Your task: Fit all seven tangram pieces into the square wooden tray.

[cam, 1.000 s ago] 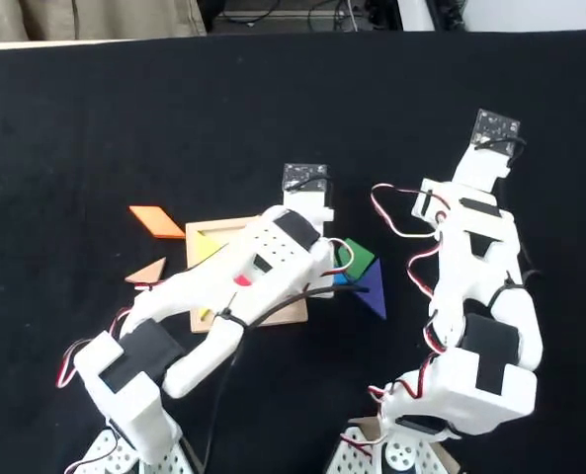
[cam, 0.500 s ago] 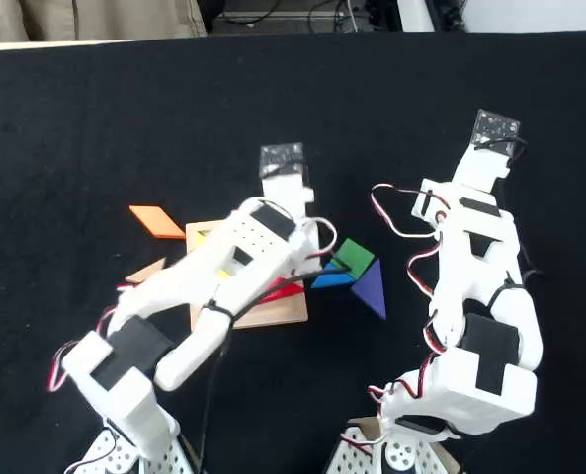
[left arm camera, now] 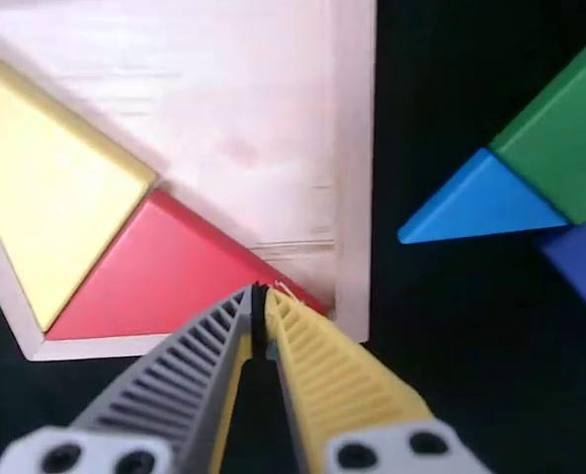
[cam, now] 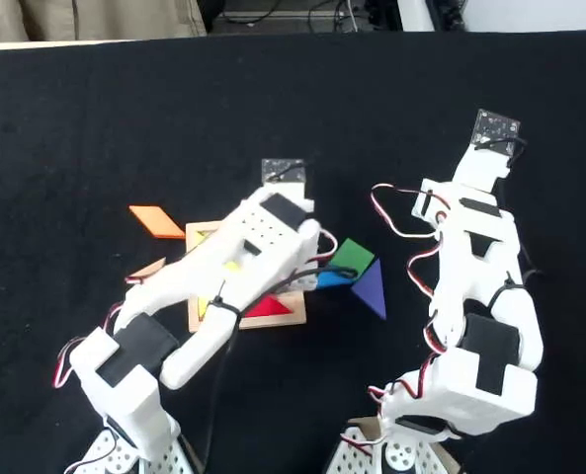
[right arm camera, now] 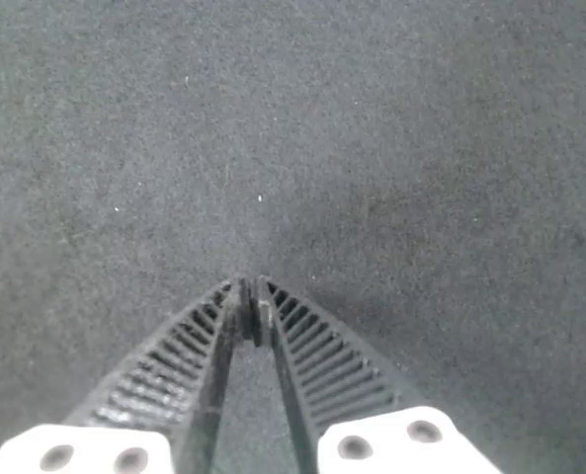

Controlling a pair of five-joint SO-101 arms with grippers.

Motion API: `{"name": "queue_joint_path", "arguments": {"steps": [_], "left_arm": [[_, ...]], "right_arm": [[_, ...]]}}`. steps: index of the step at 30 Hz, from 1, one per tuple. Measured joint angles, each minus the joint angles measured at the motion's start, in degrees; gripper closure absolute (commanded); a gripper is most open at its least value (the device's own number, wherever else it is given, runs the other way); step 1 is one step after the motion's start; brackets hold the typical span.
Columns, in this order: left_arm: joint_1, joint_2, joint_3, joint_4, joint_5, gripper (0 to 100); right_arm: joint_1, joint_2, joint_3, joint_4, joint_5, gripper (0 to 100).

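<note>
The left gripper (left arm camera: 261, 296) had its grey and yellow fingers pressed together with nothing between them, and their tips were over the near corner of the square wooden tray (left arm camera: 352, 148). Whether they touched it, I could not tell. Just beyond the fingertips the large red triangle (left arm camera: 164, 276) lay flat inside the tray, in its corner. Farther on, towards the side of the grey finger, the large yellow triangle (left arm camera: 55, 197) lay against the red one, edge to edge. So two of the seven pieces seemed to be in place, and the rest of the tray floor was bare wood. On the side of the yellow finger, outside the tray wall, three pieces lay close together on the black table (right arm camera: 273, 118): the small blue triangle (left arm camera: 480, 202), the green square (left arm camera: 559, 128) touching it, and a dark blue triangle (left arm camera: 584, 267) just beside them. In the high view the orange parallelogram (cam: 156, 220) and the small orange triangle (cam: 149, 269) lay beyond the opposite side of the tray. In my judgement five pieces were left to fit. The right gripper (right arm camera: 250, 308) was shut as well, empty, with only the black table under its fingertips, well apart from all the pieces.
</note>
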Motion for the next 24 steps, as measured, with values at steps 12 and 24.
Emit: {"name": "queue_joint_path", "arguments": {"steps": [12, 24], "left_arm": [[-10.46, -1.23, -5.71, -2.90, -4.57, 97], [-14.42, 2.37, 4.22, -14.77, -7.74, 97]], "right_arm": [[0.00, 0.00, 0.00, 0.00, 0.00, 98.5], [0.00, 0.00, 0.00, 0.00, 0.00, 98.5]]}}
